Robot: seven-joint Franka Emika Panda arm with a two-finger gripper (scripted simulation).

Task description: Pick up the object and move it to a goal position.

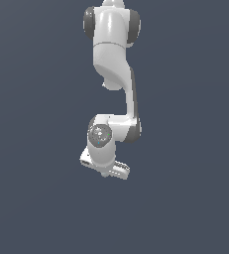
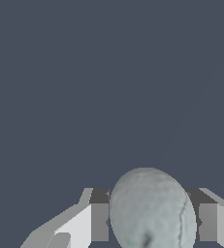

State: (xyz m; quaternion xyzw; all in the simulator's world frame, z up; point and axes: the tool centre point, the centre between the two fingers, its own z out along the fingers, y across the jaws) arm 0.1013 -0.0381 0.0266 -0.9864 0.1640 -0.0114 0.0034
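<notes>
In the wrist view the pale grey-green ball (image 2: 152,213) sits between my gripper's (image 2: 151,203) two fingers. One finger pad (image 2: 99,222) lies against one side of the ball and the other pad (image 2: 208,222) against the opposite side, with no gap showing. The gripper is shut on the ball. In the exterior view the arm hangs down with its hand (image 1: 106,166) pointing downward. The fingers and the ball are mostly hidden there behind the hand.
A plain dark blue-grey surface (image 1: 185,198) fills both views. The white arm links (image 1: 113,54) rise above the hand in the exterior view. No other objects and no goal marker show.
</notes>
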